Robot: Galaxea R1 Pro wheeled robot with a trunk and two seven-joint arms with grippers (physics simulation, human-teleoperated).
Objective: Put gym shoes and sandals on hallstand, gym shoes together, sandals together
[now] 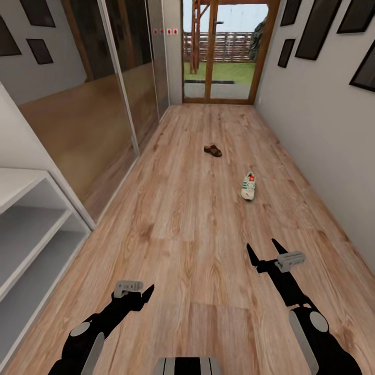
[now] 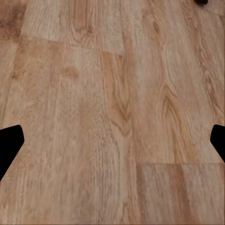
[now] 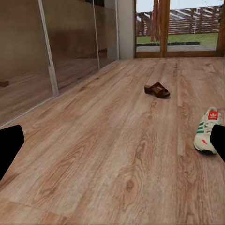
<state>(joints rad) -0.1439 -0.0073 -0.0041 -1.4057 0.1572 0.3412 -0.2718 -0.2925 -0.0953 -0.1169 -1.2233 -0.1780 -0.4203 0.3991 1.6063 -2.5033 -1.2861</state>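
Both tools empty: right tool spread wide, left tool also wide. Gym shoe lies ahead of right tool; sandal beyond, on corridor floor.

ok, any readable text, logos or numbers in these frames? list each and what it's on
No readable words or numbers.
Gym shoe: a white mark on the red tongue patch, too small and blurred to read as text.
Small red-and-white squares on the far wall by the glass door: too small to read.
Sandal: no marking legible.
Dark frames on the side walls: blank.
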